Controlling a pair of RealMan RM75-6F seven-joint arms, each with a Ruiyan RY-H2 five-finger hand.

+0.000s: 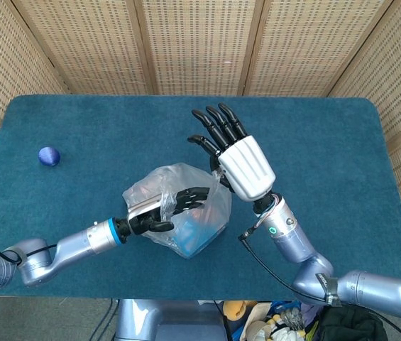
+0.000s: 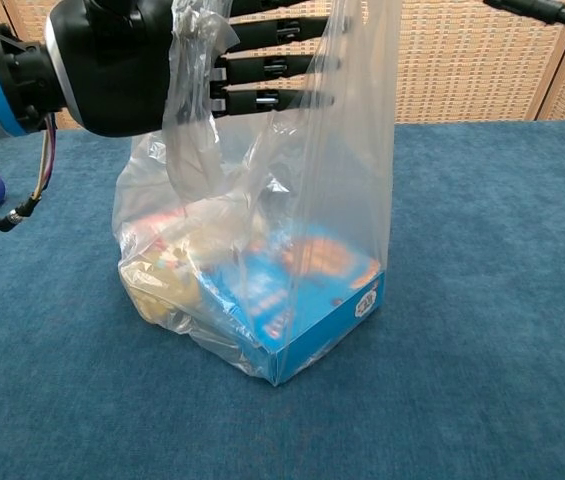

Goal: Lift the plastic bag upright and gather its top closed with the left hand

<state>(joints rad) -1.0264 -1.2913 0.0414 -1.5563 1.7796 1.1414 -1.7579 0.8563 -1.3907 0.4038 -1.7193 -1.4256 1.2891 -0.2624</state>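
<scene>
Reaching into the mouth of the plastic bag (image 2: 262,230), our left hand (image 2: 132,65) has its fingers (image 2: 272,70) stretched nearly straight through the opening, with a fold of film draped over them. We read that as a hold by hooking, not a pinch: the film hangs from the fingers, which are not squeezed round a gathered neck. We judge the top is not yet closed, since the mouth stands wide above the hand in the chest view.

Below the left hand the bag stands upright on its base, its walls rising tall. A blue box (image 2: 312,310) lies at the bottom, with yellowish packets (image 2: 157,285) beside it on the arm's side. Their weight probably keeps the base planted while the hands hold the film up, which would explain why the bag stays erect.

Beyond the bag, on the far side from the left arm, our right hand (image 1: 239,153) hovers with its fingers spread and the bag's rim held between its thumb and finger. Its thumb side seems close to the bag's far edge in the head view.

Outward again, the tabletop (image 1: 328,156) is covered in dark blue carpet-like cloth, soft enough, we judge, to stop the bag sliding. A small blue ball (image 1: 49,155) rests well away from the left hand, near the tabletop's edge on that arm's side. Woven cane screens (image 1: 200,42) close off the far side and both flanks.
</scene>
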